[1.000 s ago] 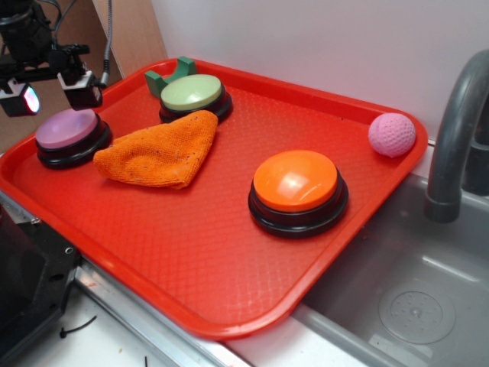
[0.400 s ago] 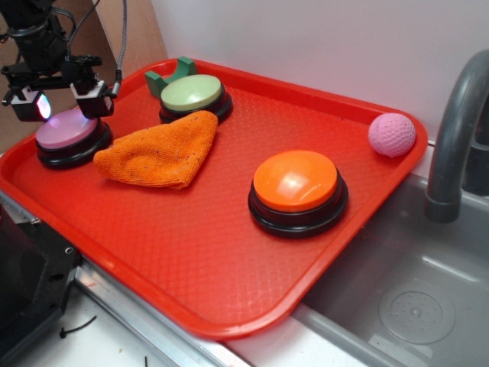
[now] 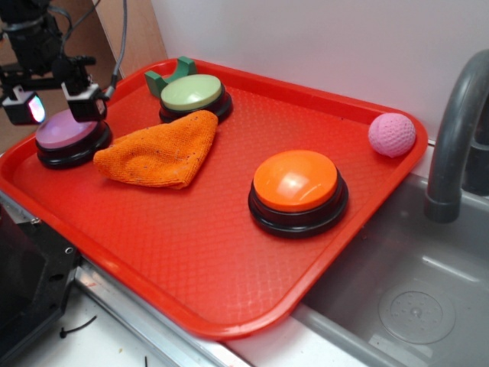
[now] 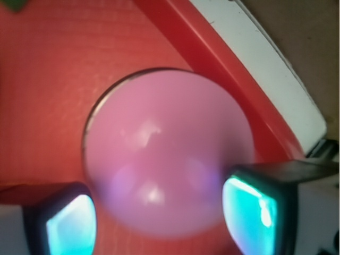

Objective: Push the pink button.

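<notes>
The pink button [image 3: 67, 131], a pale mauve dome on a black base, sits at the far left of the red tray [image 3: 191, 260]. My gripper [image 3: 53, 105] hangs just above its back edge, open, one finger on each side of the dome. In the wrist view the button's dome [image 4: 167, 154] fills the middle, and the gripper [image 4: 162, 215] straddles its near edge with glowing teal pads [image 4: 71, 223] on both sides. Nothing is held between the fingers. Whether they touch the dome I cannot tell.
An orange cloth [image 3: 157, 150] lies right of the pink button. Behind it stand a green-topped button [image 3: 192, 95] and a green block [image 3: 170, 75]. A large orange button [image 3: 296, 187] sits mid-tray, a pink dimpled ball [image 3: 392, 134] at the far corner. A sink and faucet [image 3: 457, 130] lie to the right.
The gripper has stayed over the pink button. In the last moment it shifted slightly.
</notes>
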`<state>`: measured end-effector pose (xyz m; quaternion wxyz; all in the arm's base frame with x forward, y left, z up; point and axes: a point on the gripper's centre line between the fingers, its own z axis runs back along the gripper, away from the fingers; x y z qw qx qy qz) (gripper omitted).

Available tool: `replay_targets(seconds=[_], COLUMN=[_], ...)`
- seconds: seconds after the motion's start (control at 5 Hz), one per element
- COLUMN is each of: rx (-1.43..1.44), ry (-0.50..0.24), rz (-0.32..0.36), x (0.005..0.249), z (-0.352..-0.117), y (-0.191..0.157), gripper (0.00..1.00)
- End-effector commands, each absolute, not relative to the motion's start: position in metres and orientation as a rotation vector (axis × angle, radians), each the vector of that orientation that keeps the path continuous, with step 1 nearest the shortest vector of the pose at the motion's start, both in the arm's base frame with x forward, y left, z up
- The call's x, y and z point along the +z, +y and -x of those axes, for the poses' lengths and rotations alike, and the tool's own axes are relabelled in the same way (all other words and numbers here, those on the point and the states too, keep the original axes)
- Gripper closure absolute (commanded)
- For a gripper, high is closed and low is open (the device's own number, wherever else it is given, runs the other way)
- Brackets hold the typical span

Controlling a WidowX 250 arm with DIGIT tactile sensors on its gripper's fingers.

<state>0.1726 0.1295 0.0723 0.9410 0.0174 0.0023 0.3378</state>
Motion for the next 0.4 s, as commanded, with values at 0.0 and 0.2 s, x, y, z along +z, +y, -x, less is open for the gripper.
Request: replay_targets(seconds=[0.0, 0.2], rx=[0.657, 0.671], ry=[-0.107, -0.134], rz=[-0.053, -0.054], x=[0.127, 0.145], z=[-0.164, -0.157], y=[0.145, 0.144], gripper=[0.0, 0.0])
